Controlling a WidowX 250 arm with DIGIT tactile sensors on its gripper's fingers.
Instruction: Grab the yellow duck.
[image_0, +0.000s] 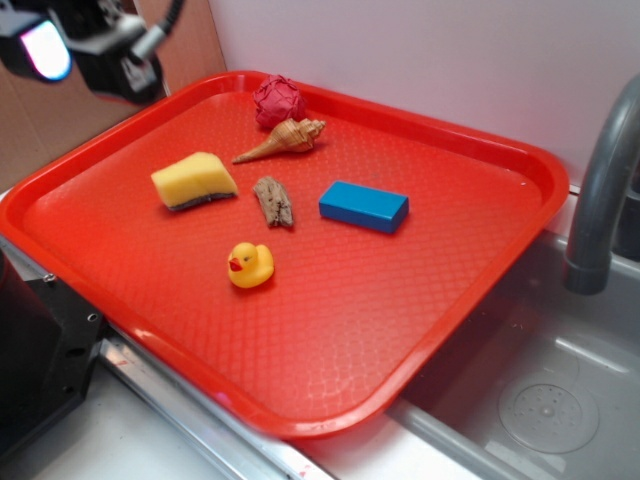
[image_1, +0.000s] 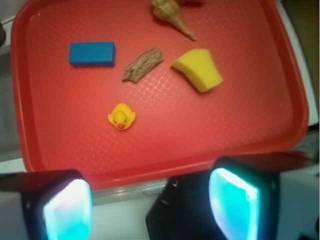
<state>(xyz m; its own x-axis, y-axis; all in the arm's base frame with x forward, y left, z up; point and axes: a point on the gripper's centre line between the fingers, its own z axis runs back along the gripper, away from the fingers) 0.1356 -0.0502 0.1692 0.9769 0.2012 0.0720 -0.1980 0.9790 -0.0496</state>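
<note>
Glowing teal pads of the end effector (image_1: 150, 205) set wide apart, nothing between them; moving high beyond the tray's edge, off its left corner in the exterior view. Approach under way, so still the reach step. Next move, by judgement: travel in over the red tray (image_0: 480, 300), centre above the yellow duck (image_1: 121, 116), descend, then close.

Duck upright on the bare tray floor, well clear of everything else, nearest the bark piece (image_1: 143, 64); blue block (image_1: 92, 54), yellow sponge (image_1: 199, 69) and shell (image_1: 171, 14) farther off. Beak aimed toward the tray edge nearest the end effector. Body nearly round, long axis beak to tail, only slight.
</note>
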